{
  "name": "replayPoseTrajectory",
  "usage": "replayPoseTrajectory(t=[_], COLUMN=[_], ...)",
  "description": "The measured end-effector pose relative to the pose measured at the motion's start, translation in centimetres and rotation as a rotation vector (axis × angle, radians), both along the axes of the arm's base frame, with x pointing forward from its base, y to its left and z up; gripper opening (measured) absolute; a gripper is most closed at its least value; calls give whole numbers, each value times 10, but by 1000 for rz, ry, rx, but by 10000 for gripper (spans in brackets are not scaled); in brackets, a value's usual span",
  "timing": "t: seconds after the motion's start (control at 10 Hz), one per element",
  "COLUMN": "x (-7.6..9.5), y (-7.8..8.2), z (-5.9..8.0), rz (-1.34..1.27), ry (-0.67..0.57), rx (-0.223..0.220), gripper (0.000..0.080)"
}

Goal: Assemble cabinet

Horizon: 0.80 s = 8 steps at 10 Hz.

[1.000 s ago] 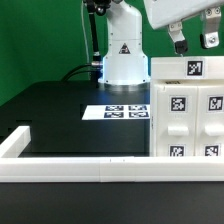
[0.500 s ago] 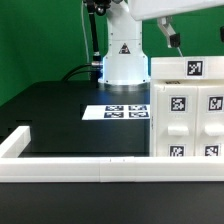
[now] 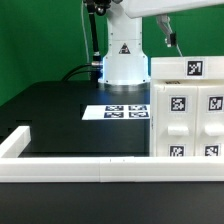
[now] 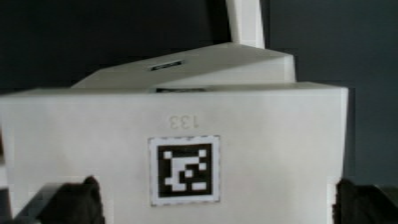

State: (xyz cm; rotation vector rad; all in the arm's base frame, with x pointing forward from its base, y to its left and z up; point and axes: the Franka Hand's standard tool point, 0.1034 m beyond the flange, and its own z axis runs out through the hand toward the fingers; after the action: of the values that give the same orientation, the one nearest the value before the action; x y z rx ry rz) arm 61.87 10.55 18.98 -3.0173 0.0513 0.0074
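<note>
The cabinet (image 3: 190, 110) is a large white box with tall rectangular compartments and black-and-white tags. It stands on the black table at the exterior view's right. My gripper (image 3: 168, 38) hangs in the air above the cabinet's top and touches nothing; its upper part is cut off by the frame edge. In the wrist view the cabinet (image 4: 178, 120) fills most of the picture, with one tag facing the camera. My gripper (image 4: 217, 205) is open, and its dark fingertips (image 4: 71, 200) stand wide apart at either side of that tagged face, holding nothing.
The marker board (image 3: 122, 110) lies flat on the table beside the cabinet. A long low white border rail (image 3: 80, 168) runs along the table's front and up its left side. The arm's white base (image 3: 122, 55) stands at the back.
The gripper has risen and turned above the cabinet, so less of it shows. Its jaws stay open. The cabinet has not moved.
</note>
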Motion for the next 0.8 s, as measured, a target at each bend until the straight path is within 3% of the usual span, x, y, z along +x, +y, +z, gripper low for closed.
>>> replayPoseTrajectory(t=[0.3, 0.6, 0.8], x=[7, 7, 8], y=[3, 0, -2], z=[-2, -2, -5], rz=[532, 702, 968], ry=[-30, -52, -60], rx=[-57, -57, -93], gripper=[649, 649, 649])
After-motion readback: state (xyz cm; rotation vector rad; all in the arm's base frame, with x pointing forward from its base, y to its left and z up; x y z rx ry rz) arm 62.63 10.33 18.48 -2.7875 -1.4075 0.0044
